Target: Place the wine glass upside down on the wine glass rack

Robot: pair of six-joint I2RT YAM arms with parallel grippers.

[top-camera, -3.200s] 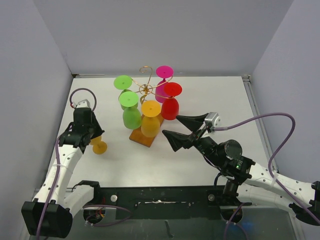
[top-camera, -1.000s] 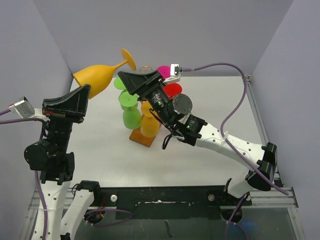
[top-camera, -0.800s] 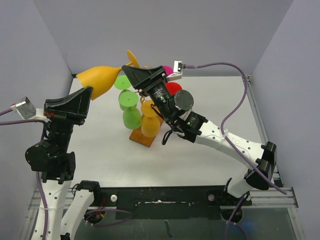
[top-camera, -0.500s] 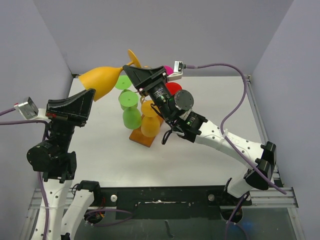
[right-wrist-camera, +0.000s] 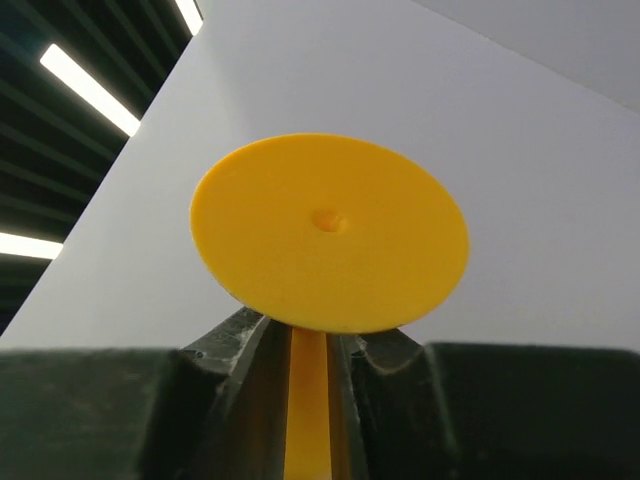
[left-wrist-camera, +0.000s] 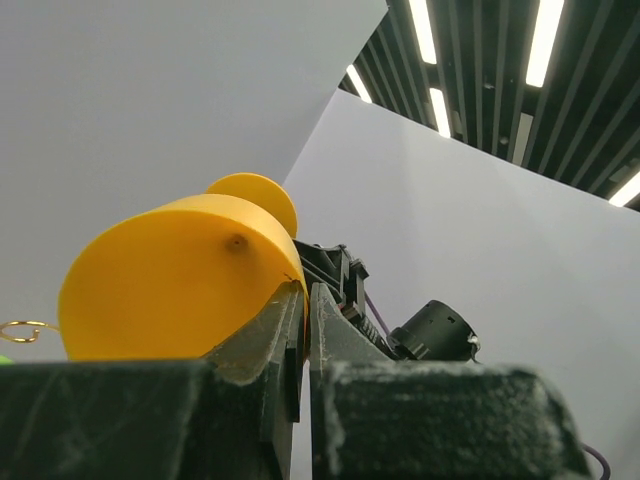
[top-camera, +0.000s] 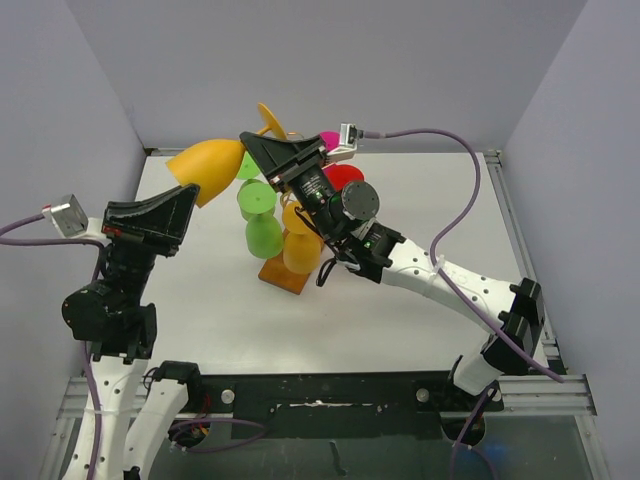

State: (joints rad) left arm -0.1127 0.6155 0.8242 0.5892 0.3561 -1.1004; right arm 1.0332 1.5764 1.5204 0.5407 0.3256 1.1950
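Observation:
The yellow-orange wine glass (top-camera: 205, 165) hangs in the air on its side over the rack's left, bowl to the left and foot (top-camera: 270, 118) to the right. My left gripper (top-camera: 190, 195) is shut on the bowl's rim (left-wrist-camera: 180, 290), its fingertips (left-wrist-camera: 296, 305) pinching the thin wall. My right gripper (top-camera: 252, 143) is shut on the stem (right-wrist-camera: 310, 400) just under the round foot (right-wrist-camera: 330, 230). The wine glass rack (top-camera: 285, 272) stands on its wooden base below the right arm; a gold wire curl (left-wrist-camera: 25, 330) shows in the left wrist view.
Other glasses hang upside down on the rack: two green (top-camera: 262, 235), an orange (top-camera: 300, 248), a red (top-camera: 345, 178) and a magenta (top-camera: 328, 138). Grey walls close in the white table (top-camera: 200, 310) on three sides. The right arm's cable (top-camera: 440, 135) arcs overhead.
My right gripper's fingers have closed onto the glass's stem. My left arm raised the glass.

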